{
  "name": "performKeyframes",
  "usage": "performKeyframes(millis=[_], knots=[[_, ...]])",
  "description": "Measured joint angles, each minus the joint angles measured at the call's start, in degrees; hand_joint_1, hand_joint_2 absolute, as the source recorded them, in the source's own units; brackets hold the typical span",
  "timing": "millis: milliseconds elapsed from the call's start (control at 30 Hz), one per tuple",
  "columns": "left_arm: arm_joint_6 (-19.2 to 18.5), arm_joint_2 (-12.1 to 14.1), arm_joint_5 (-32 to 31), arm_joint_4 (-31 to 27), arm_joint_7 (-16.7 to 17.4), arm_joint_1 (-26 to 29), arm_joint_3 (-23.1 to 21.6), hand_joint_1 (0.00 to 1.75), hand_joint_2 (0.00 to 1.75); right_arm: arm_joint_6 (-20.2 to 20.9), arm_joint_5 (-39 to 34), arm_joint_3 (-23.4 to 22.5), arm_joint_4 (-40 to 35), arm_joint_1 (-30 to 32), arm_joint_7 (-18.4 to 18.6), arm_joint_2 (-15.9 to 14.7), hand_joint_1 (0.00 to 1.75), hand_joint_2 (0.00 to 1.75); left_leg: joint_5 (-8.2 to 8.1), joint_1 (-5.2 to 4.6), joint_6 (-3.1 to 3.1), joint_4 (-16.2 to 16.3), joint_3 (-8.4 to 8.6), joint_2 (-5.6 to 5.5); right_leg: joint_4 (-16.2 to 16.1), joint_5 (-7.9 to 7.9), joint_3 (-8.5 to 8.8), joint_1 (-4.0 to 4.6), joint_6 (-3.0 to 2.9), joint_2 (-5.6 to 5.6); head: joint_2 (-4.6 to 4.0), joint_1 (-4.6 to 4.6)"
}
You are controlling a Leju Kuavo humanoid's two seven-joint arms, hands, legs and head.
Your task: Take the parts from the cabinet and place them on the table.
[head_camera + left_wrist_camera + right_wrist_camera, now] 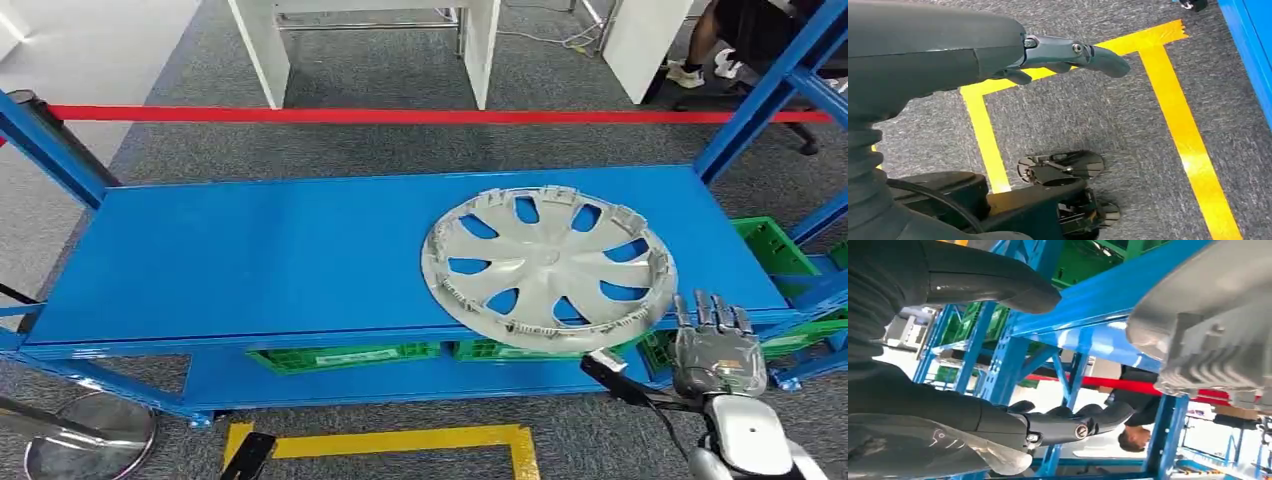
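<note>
Carpet [400,140], grey, surrounds blue shelf [250,260].

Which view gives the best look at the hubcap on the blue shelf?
The head view: the whole hubcap lies flat on the shelf, its near edge overhanging. The right wrist view catches a blurred grey part of its rim close up.

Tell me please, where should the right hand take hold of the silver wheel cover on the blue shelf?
Probably the near rim of the wheel cover: it overhangs the blue shelf's front edge, so fingers can get beneath. The right hand, open, waits just right of it; approach from the front right.
</note>
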Motion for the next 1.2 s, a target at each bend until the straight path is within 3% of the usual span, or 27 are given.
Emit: performKeyframes(millis=[1200], knots=[[0.0,0.0,-2.4,0.0,0.6,-0.1,-2.1,0.00,1.75,2.8,3.1,5.7,6.1,-6.8,-1.8,0.0,0.00,1.75,0.00,0.00,0.00,0.0,-0.01,0.00,0.0,0.00,-0.01,0.00,0.00,0.00,0.00,0.00]])
